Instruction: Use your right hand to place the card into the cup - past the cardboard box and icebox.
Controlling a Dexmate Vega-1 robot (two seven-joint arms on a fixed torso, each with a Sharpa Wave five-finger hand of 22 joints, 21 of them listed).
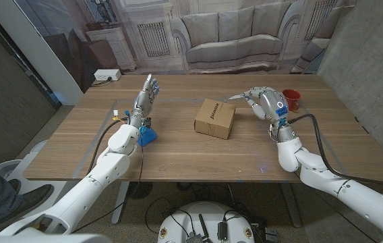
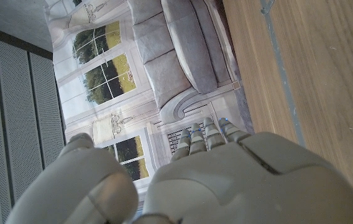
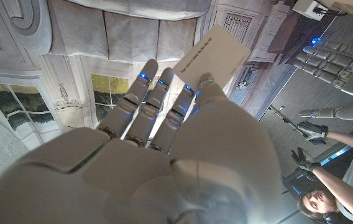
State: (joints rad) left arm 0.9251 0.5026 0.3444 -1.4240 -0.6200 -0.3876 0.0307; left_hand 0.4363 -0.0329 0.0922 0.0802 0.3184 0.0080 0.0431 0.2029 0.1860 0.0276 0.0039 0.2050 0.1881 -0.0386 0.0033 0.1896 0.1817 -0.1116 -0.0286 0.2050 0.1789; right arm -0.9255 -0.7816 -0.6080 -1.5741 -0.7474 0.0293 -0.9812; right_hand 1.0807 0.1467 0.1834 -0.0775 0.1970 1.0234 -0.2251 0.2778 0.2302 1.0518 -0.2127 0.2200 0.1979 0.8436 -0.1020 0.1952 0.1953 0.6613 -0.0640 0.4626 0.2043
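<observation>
Right hand (image 3: 164,143) pinching the card (image 3: 217,56) by one edge — could slip before the cup (image 1: 291,100) — left hand (image 1: 148,91) loose, holding nothing.

Even, soft overhead lighting, moderately bright. Faint short shadows under the cardboard box (image 1: 215,118) on the surface (image 1: 178,158); mild sheen along the near edge. Head view sharp, slight bending at the corners. Wrist views: close-up right hand (image 3: 158,162) and left hand (image 2: 226,180) soft, out of focus; blue fingertip lights glowing.
</observation>
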